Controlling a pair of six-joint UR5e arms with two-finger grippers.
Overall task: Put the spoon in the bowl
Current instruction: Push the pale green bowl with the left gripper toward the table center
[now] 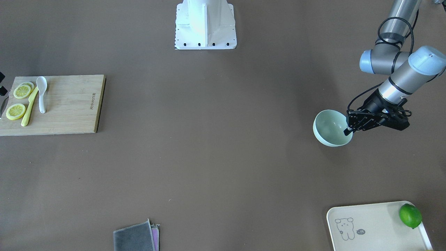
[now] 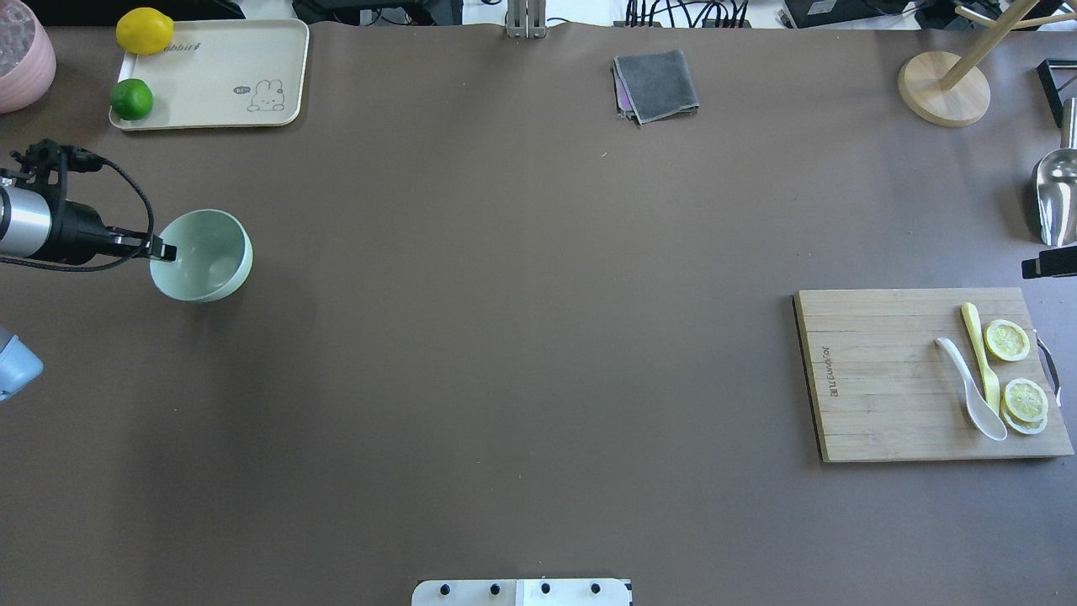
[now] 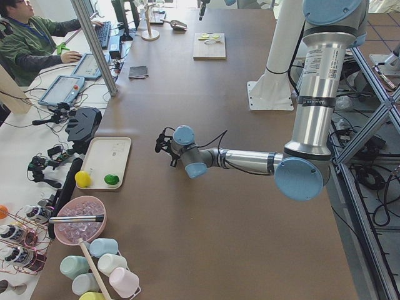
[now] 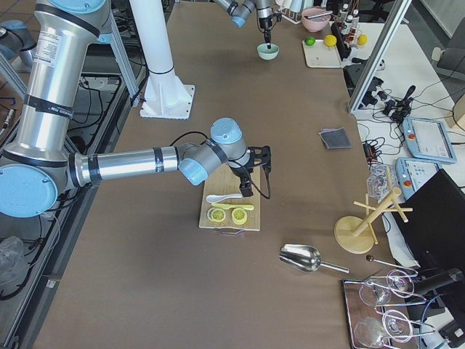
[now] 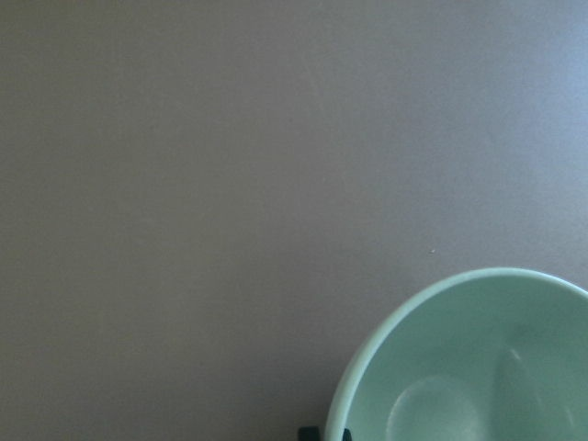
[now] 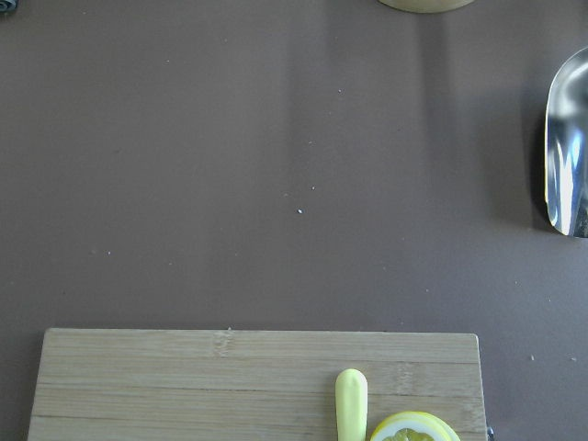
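The white spoon (image 1: 41, 93) lies on the wooden cutting board (image 1: 69, 104), beside a yellow knife (image 1: 30, 107) and lemon slices (image 1: 22, 91); the spoon also shows in the overhead view (image 2: 973, 389). The mint-green bowl (image 1: 330, 127) is far across the table, and it also shows in the overhead view (image 2: 202, 255). My left gripper (image 1: 348, 129) is shut on the bowl's rim, one finger inside, and the bowl looks tilted. My right gripper (image 4: 247, 189) hovers over the board's edge near the spoon; it is open.
A cream tray (image 2: 219, 71) holds a lime (image 2: 132, 98) and a lemon (image 2: 145, 30). A grey cloth (image 2: 656, 84), a wooden stand (image 2: 942, 88) and a metal scoop (image 2: 1056, 194) sit along the far side. The robot base (image 1: 205, 24) stands mid-table.
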